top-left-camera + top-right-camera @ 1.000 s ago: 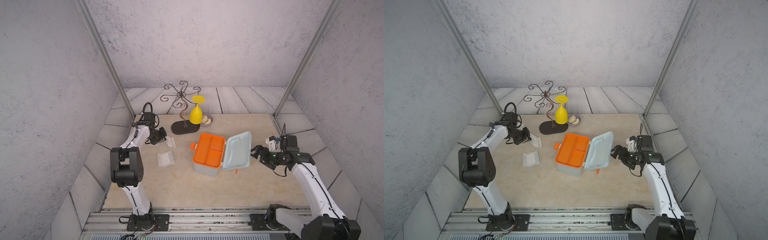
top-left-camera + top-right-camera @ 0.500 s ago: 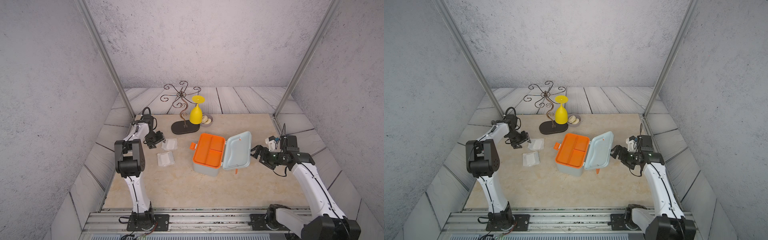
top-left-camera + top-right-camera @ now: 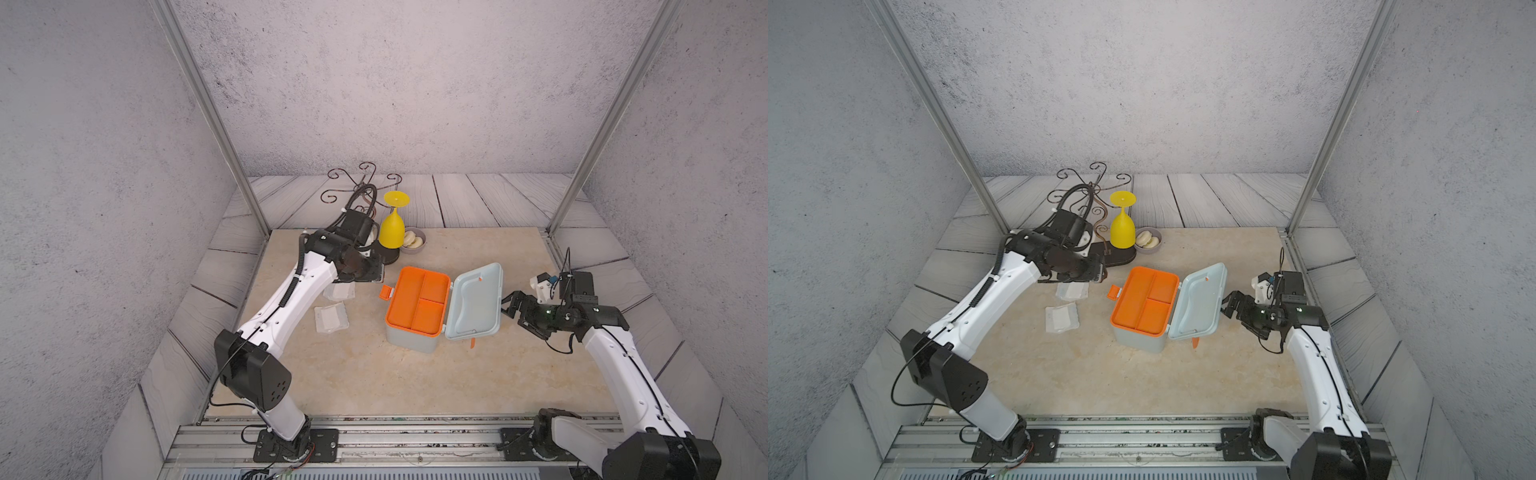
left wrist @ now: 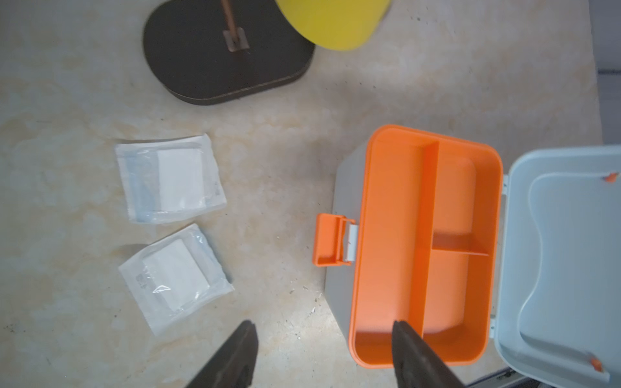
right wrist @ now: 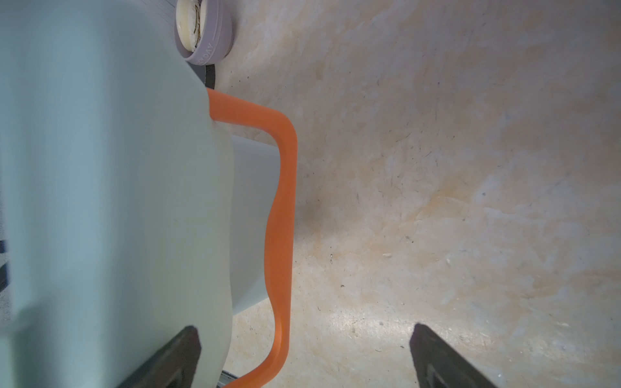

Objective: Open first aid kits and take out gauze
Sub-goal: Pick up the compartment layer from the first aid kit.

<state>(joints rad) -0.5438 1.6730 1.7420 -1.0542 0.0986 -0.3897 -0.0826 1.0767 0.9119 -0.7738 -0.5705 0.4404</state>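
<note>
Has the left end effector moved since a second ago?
Yes. In a top view the left end effector has swung toward the first aid kit, which stayed put; its jaws stand open.

Left arm point(image 3: 291, 299) covers pt of far gauze pad point(image 3: 341, 293) in both top views; yellow glass point(image 4: 332, 23) cut by left wrist view's edge; lid point(image 5: 100, 184) blurred, prob too close

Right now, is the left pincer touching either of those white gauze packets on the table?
Apart. The left wrist view shows the left pincer open and empty, with bare table visible between its fingertips and both gauze packets.
</note>
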